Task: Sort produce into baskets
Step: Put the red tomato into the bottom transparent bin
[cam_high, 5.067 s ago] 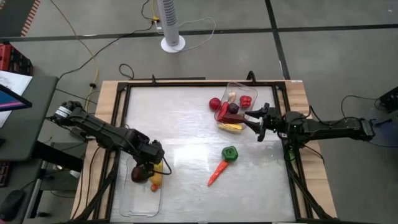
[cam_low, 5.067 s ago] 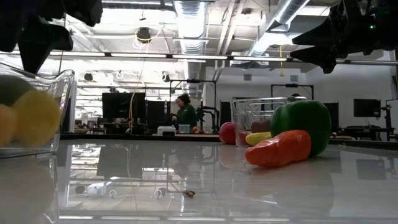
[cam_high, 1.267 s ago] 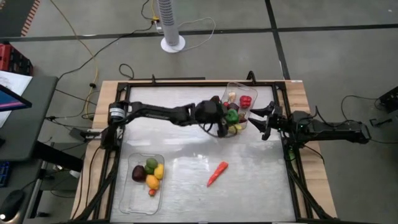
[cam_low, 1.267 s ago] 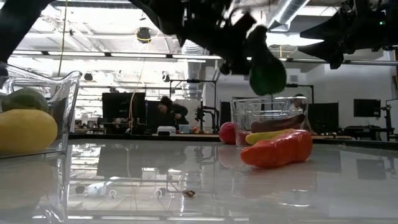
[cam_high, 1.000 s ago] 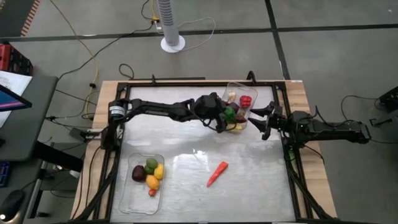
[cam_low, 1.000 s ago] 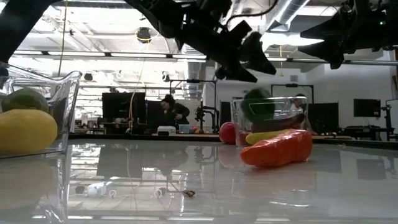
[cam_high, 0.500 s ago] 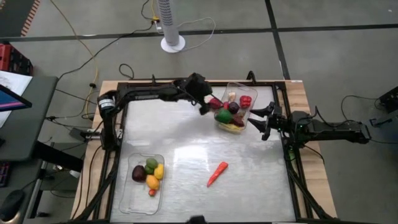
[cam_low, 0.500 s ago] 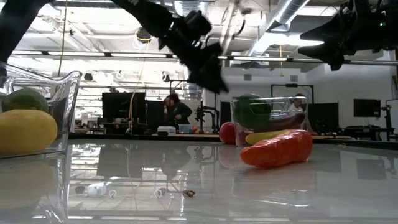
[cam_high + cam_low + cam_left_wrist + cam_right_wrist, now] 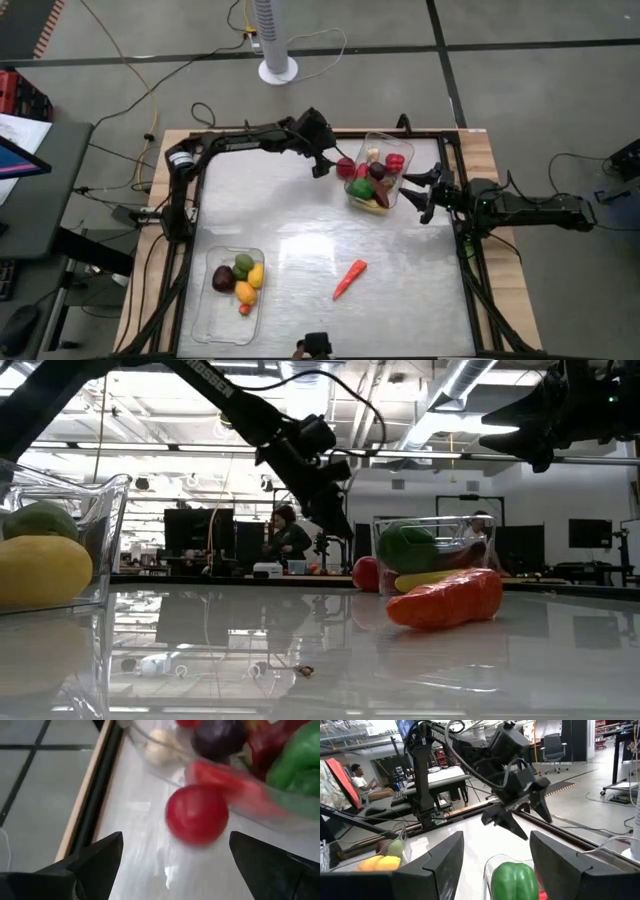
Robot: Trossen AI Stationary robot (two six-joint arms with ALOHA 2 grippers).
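Observation:
My left gripper [image 9: 325,163] is open and empty, raised over the far part of the table just left of the far clear basket [image 9: 408,150]. In the left wrist view a round red fruit [image 9: 196,814] lies on the table beside that basket, ahead of the open fingers and between their lines. The far basket holds a green pepper [image 9: 360,187], red peppers and dark purple pieces. An orange carrot [image 9: 349,279] lies on the table. My right gripper [image 9: 425,192] is open and empty at the far basket's right side.
A second clear basket [image 9: 228,325] at the near left holds dark purple, green, yellow and orange pieces. A black frame [image 9: 195,200] runs round the table. The middle of the table between the baskets is bare but for the carrot. A person [image 9: 285,540] shows in the room behind.
My left gripper has let go of the green pepper over the far basket; the pepper has dropped in and lies there. The gripper has then drawn back toward the table's left and far edge and now hangs beside the red round fruit.

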